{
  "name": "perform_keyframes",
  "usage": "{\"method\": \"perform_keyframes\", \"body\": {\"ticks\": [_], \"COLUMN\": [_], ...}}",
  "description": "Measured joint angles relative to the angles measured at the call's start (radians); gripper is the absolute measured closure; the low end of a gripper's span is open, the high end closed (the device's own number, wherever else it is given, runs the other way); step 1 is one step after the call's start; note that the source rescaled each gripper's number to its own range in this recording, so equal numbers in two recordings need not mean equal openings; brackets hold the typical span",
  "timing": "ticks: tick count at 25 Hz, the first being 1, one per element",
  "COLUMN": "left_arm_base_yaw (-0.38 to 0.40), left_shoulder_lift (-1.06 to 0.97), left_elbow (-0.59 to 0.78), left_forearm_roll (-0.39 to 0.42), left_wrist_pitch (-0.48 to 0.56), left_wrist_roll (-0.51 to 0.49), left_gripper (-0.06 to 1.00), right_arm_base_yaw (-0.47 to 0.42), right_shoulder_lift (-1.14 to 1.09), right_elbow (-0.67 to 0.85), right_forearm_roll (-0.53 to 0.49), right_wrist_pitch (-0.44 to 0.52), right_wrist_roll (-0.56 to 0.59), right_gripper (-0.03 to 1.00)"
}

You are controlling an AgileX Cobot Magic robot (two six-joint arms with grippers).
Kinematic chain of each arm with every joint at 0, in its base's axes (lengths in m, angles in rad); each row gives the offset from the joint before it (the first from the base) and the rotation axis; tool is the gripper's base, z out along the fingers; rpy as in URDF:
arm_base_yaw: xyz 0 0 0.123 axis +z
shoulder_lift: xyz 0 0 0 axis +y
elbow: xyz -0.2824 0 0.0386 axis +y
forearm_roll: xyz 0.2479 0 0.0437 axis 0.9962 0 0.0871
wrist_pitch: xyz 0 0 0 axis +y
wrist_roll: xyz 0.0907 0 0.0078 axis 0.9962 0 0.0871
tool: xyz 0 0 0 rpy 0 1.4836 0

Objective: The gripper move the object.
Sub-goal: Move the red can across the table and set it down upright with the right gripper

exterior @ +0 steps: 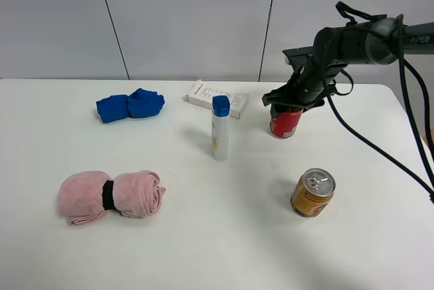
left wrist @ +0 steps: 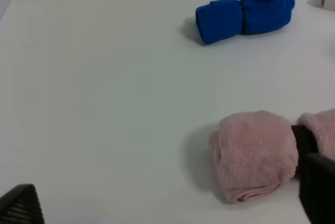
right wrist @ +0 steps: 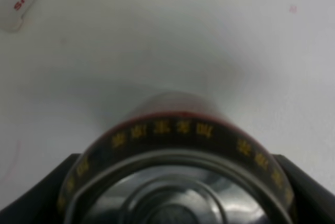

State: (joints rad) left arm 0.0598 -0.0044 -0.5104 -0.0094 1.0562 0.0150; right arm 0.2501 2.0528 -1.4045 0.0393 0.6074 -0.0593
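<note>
- The red can (exterior: 285,122) stands upright on the white surface (exterior: 203,249), directly under the right hand (exterior: 287,108) and partly hidden by it.
- The right hand's black jaws sit one on each side of the can's upper wall, just below the silver rim. In the right wrist view they press against it, a grip from above that looks closed.
- The can is judged light, with a thin metal wall and smooth painted sides that could slip. The blurred top does not show whether it is sealed, so its weight is uncertain.
- A hold high on the wall, under the rim's lip, suits it. The lip resists sliding, and moderate pressure should avoid denting.
- A tall, narrow can tips easily, so a straight lift looks safer than a drag.
- A white bottle (exterior: 220,129) stands near the hand on its inner side, and a gold can (exterior: 313,193) stands well apart, towards the camera.
- The left hand (left wrist: 168,200) hangs with its jaws apart near a pink towel (left wrist: 254,153), holding nothing.
</note>
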Motion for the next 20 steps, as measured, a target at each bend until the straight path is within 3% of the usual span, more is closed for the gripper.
{"method": "perform_keyframes", "body": {"ticks": [8,15,20], "left_arm_base_yaw": [0.000,0.000,0.000], "left_shoulder_lift": [0.000,0.000,0.000], "left_elbow": [0.000,0.000,0.000], "left_forearm_roll": [0.000,0.000,0.000], "left_wrist_pitch": [0.000,0.000,0.000], "left_wrist_roll": [0.000,0.000,0.000], "left_gripper": [-0.06,-0.06,-0.06], "right_arm_base_yaw": [0.000,0.004,0.069], "right_shoulder_lift": [-0.060,-0.283,-0.420], "right_elbow": [0.001,0.001,-0.012], "right_forearm_roll": [-0.008,-0.013,0.047], "right_wrist_pitch": [0.070,0.256,0.391], "right_wrist_roll": [-0.059,-0.139,-0.220], "right_gripper": [0.97,0.97,0.97]}}
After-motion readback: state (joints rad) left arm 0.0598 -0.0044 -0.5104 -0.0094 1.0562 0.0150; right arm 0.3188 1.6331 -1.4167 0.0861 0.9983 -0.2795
